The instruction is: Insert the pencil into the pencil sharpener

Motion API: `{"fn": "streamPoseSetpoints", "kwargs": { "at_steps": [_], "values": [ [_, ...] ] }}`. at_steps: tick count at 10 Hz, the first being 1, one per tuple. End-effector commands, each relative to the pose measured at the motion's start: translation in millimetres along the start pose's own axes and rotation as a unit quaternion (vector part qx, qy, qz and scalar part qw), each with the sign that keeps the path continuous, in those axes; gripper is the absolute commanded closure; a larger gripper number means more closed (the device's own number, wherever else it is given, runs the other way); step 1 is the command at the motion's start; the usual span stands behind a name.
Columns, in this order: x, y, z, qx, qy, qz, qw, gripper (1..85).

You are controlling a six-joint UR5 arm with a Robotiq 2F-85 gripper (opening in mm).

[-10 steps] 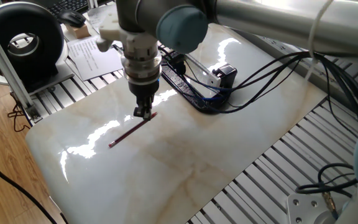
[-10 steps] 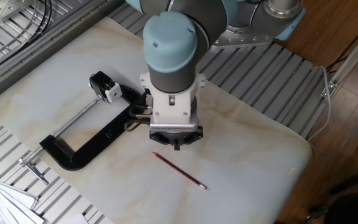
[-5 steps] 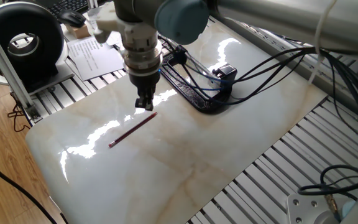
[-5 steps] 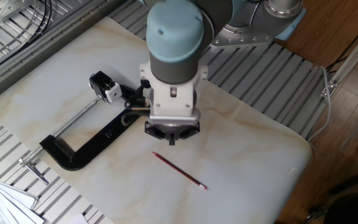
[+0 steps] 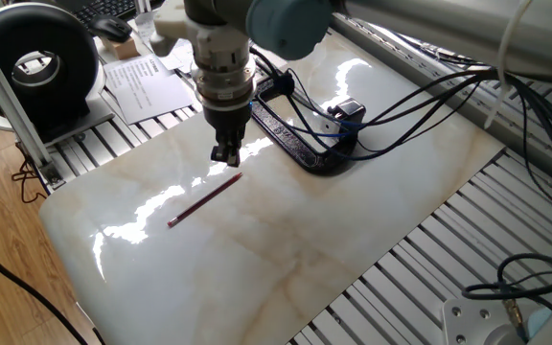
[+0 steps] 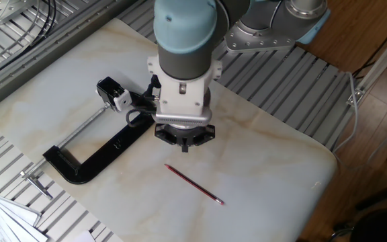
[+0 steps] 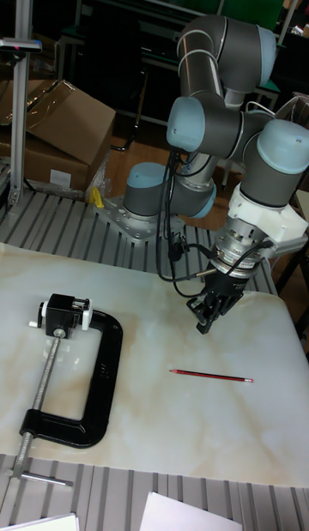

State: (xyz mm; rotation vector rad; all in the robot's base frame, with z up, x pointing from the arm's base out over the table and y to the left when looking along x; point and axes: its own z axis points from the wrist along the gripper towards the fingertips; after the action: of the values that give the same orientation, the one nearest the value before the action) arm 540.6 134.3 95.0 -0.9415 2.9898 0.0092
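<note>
The dark-red pencil (image 5: pixel 204 200) (image 6: pixel 193 184) (image 7: pixel 210 376) lies flat on the marble tabletop, free of any grip. My gripper (image 5: pixel 224 158) (image 7: pixel 204 327) hangs a little above the table near the pencil's far end, pointing down. Its fingers look pressed together with nothing between them. In the other fixed view the wrist (image 6: pixel 183 107) hides the fingertips. The pencil sharpener (image 5: pixel 348 110) (image 6: pixel 115 94) (image 7: pixel 64 312), a small black block with a white face, sits at the jaw end of the black clamp, well apart from the gripper.
The large black C-shaped clamp (image 5: pixel 295 144) (image 6: pixel 93 161) (image 7: pixel 94 385) lies on the table with cables (image 5: pixel 420 105) running past it. Papers (image 5: pixel 147 81) and a black round device (image 5: pixel 41 62) sit beyond the table edge. Slatted metal surrounds the marble slab (image 5: pixel 286 259).
The gripper has risen from the pencil's end and drifted slightly toward the clamp. The pencil has stayed where it lay.
</note>
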Motion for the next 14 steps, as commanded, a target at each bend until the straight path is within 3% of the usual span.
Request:
{"fn": "streamPoseSetpoints", "kwargs": {
  "at_steps": [1,3,4,7,8,9,10,11,12,13,14],
  "values": [
    [-0.5,-17.0,-4.1,0.026,-0.009,0.001,0.9996,80.3],
    [10.8,-13.0,-4.3,0.02,0.015,0.026,0.9993,83.7],
    [12.4,-11.8,-4.7,0.019,0.017,0.035,0.9991,83.7],
    [22.5,-21.8,-9.7,0.042,0.029,0.034,0.9981,83.7],
    [26.5,-22.3,-10.4,0.041,0.035,0.029,0.9981,83.7],
    [21.7,-17.8,-9.7,0.032,0.027,0.025,0.9988,83.7],
    [5.4,-2.4,-9.1,0.003,-0.003,0.025,0.9997,83.7],
    [-8.6,33.6,-14.6,-0.063,-0.024,0.042,0.9969,83.7],
    [-4.0,35.0,-17.2,-0.059,-0.012,0.02,0.998,83.7],
    [-0.9,29.7,-15.6,-0.047,0.013,0.035,0.9982,83.7],
    [-32.6,25.7,-18.2,-0.039,-0.043,0.075,0.9955,83.7]
  ]
}}
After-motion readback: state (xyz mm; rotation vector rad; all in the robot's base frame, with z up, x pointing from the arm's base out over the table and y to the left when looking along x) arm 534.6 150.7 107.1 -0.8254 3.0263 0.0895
